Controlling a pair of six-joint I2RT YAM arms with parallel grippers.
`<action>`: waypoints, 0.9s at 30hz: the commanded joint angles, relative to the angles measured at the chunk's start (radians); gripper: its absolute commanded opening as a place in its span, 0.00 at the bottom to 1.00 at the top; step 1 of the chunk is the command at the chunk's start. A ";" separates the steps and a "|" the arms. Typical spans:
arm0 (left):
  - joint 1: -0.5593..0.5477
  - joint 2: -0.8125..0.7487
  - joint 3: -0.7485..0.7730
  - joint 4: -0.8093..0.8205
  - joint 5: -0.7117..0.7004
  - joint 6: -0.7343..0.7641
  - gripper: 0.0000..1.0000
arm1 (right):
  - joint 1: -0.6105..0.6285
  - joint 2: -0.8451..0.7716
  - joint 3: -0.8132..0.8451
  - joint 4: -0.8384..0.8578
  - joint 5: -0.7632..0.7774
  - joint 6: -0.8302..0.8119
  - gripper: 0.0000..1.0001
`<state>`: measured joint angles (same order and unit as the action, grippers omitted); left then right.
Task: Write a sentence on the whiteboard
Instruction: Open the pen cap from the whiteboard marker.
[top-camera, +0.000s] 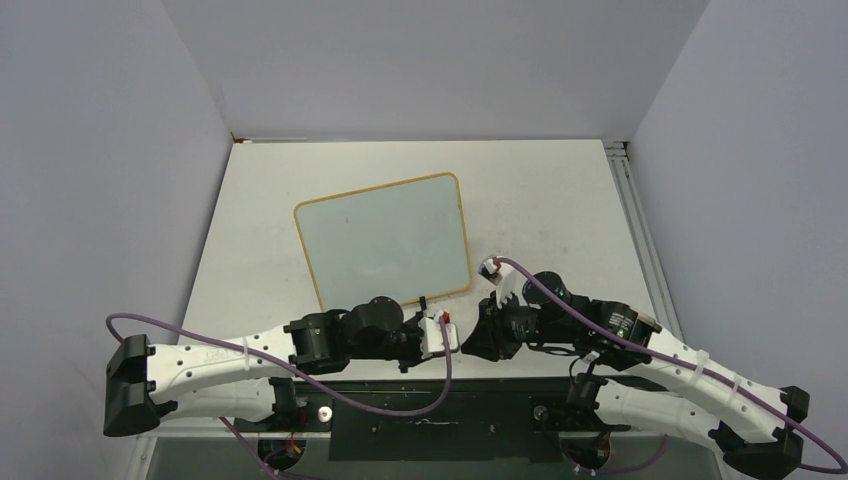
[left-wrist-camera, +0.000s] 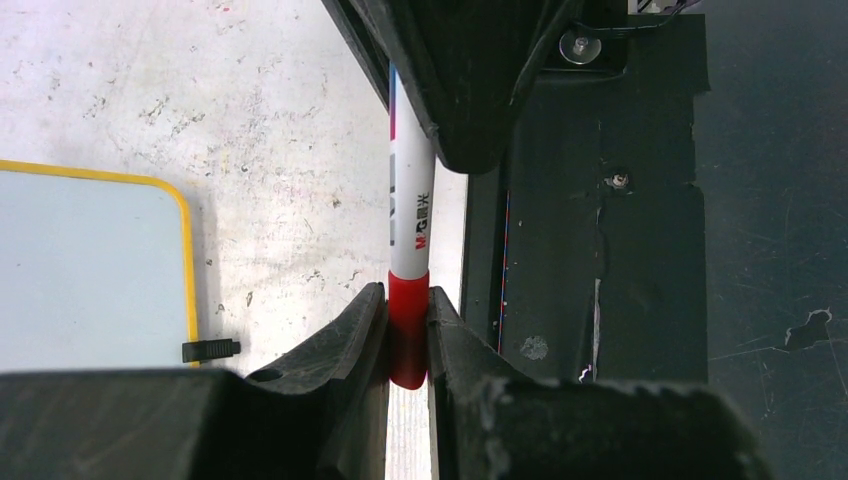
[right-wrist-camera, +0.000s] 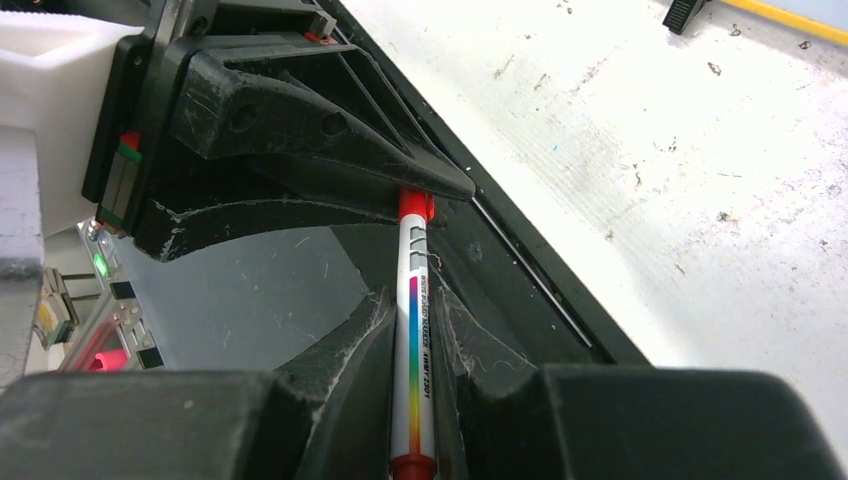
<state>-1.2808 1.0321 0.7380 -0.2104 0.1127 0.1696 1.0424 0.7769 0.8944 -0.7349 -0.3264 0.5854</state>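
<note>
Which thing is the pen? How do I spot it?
Start at the yellow-framed whiteboard, then look by its near edge where the left gripper and right gripper meet. The marker is pinched between them: a thin white stick with red ends and a rainbow stripe, unlike the black grippers holding it.

light: bright, even, overhead | shadows: soft | glare: faint sheen on whiteboard (top-camera: 385, 240) | wrist-view foregrounds: blurred
</note>
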 joint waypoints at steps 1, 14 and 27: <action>0.029 -0.003 -0.011 -0.167 -0.088 -0.007 0.00 | 0.005 -0.030 0.079 -0.043 0.004 -0.018 0.05; 0.031 -0.020 -0.016 -0.163 -0.105 -0.002 0.00 | 0.004 -0.013 0.179 -0.136 0.007 -0.042 0.05; 0.029 -0.018 -0.022 -0.157 -0.135 0.007 0.00 | 0.005 0.009 0.253 -0.210 0.015 -0.073 0.05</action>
<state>-1.2808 1.0096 0.7471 -0.1387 0.1104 0.1799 1.0424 0.8185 1.0515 -0.8742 -0.3042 0.5346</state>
